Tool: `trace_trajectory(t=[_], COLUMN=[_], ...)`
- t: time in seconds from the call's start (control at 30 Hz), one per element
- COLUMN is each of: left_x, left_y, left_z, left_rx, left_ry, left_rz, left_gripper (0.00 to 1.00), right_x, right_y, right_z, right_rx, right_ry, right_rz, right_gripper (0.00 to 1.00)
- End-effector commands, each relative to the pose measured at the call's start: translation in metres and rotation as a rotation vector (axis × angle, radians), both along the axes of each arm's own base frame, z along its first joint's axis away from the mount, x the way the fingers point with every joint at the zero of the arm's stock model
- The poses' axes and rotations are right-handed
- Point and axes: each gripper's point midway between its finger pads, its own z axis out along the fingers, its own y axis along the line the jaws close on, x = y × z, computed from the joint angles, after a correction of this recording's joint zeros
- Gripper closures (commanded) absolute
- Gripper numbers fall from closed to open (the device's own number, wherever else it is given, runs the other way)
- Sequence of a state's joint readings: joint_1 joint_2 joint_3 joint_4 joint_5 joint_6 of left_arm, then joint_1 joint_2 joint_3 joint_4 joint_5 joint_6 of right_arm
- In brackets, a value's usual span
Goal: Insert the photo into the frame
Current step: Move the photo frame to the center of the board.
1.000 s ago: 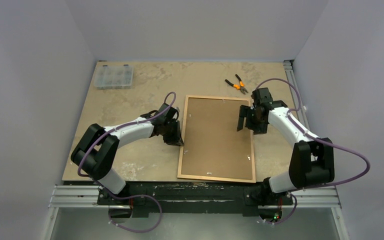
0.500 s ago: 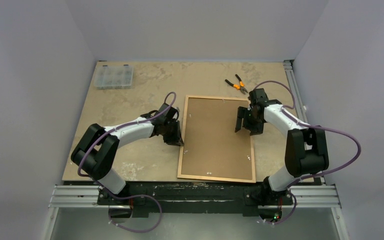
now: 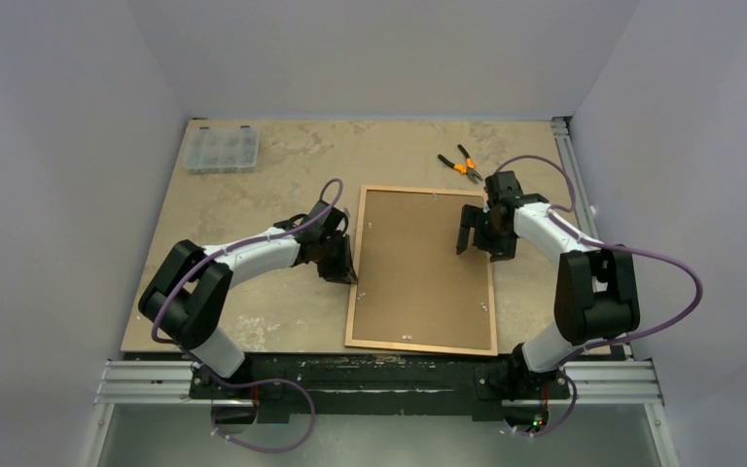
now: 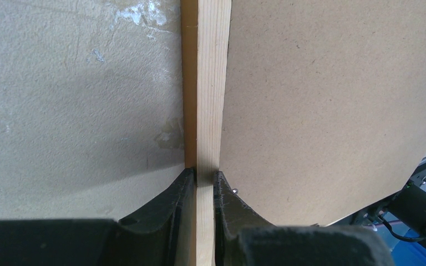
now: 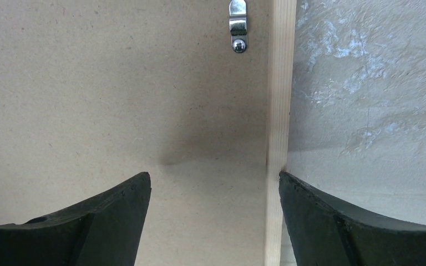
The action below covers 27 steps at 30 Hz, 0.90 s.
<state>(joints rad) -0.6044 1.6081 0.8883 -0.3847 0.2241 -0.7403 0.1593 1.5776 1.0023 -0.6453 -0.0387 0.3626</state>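
Mottled beige tabletop (image 3: 282, 165) all round, frame (image 3: 418, 345) lying back-up between the arms. Left fingers (image 4: 166, 221) are clenched on its left rail; right fingers (image 5: 105, 216) hang spread, straddling the right rail, one over the backing panel (image 5: 116, 83). I'd pinch firm on the left so nothing slides while the right works the metal clip (image 5: 237, 25). Photo isn't visible.

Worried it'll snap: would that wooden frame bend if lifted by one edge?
Likely fairly stiff: the frame is wood, a board filling it. Large and thin-edged, it may twist slightly. The left gripper pinches one narrow edge, so it could pivot.
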Motion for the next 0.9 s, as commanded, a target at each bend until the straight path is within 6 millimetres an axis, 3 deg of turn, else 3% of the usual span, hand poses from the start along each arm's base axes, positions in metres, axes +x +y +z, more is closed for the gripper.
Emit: trace_trajectory(t=[0.0, 0.3, 0.53, 0.87], left_x=[-0.001, -0.001, -0.001, -0.001], left_y=[0.012, 0.011, 0.01, 0.01], left_z=[-0.026, -0.027, -0.029, -0.028], left_rx=[0.106, 0.108, 0.111, 0.117], left_ry=[0.008, 0.009, 0.014, 0.012], left_rz=[0.003, -0.001, -0.003, -0.008], left_gripper=[0.9, 0.9, 0.9, 0.9], right_x=[0.011, 0.012, 0.022, 0.014], right_y=[0.0, 0.016, 0.029, 0.035], right_z=[0.002, -0.012, -0.003, -0.017], right_rx=[0.004, 0.081, 0.15, 0.183], right_ry=[-0.044, -0.017, -0.058, -0.03], right_rz=[-0.005, 0.029, 0.074, 0.105], right_gripper=[0.17, 0.17, 0.17, 0.17])
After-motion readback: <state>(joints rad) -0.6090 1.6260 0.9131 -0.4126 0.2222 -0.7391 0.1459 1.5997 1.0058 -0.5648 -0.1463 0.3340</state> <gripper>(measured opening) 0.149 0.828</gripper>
